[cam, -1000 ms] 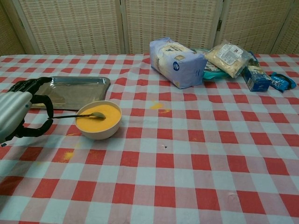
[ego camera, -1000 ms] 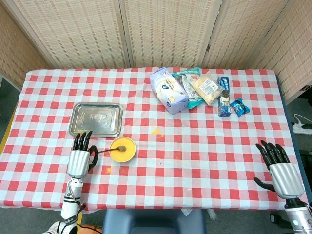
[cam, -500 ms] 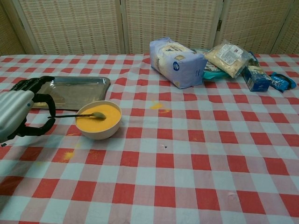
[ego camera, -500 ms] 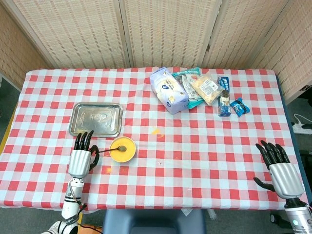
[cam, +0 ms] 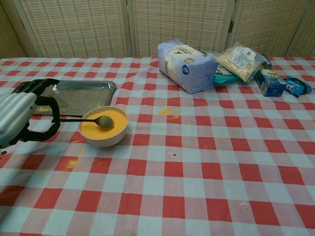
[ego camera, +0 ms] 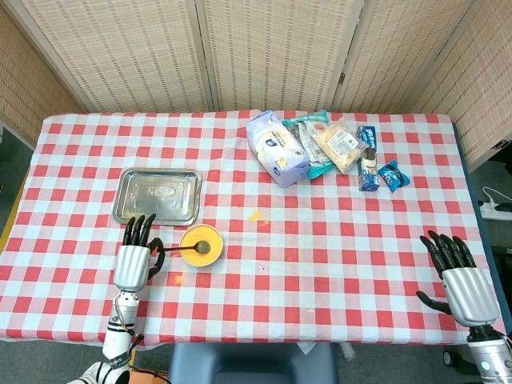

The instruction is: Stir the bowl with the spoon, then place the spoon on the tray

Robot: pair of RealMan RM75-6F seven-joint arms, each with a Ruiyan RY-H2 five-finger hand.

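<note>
A cream bowl (ego camera: 184, 238) (cam: 106, 140) of yellow liquid stands on the checked cloth just in front of the steel tray (ego camera: 158, 196) (cam: 81, 96). A dark metal spoon (ego camera: 202, 246) (cam: 104, 121) has its head in the liquid, and its handle reaches left over the rim. My left hand (ego camera: 134, 260) (cam: 19, 118) pinches the handle's end between thumb and finger, left of the bowl. My right hand (ego camera: 460, 276) lies at the table's near right edge with fingers spread and nothing in it; only the head view shows it.
A lavender bag (ego camera: 277, 148) (cam: 186, 65), snack packets (ego camera: 336, 144) (cam: 238, 59) and blue packets (ego camera: 380, 172) (cam: 290, 86) lie at the back right. Yellow spots (ego camera: 256, 214) (cam: 165, 111) mark the cloth right of the bowl, and another spot (cam: 72, 162) lies in front of it. A folding screen stands behind the table.
My left hand has edged toward the bowl with the handle, and the spoon's head has turned and shifted within the yellow liquid. The right hand has not moved.
</note>
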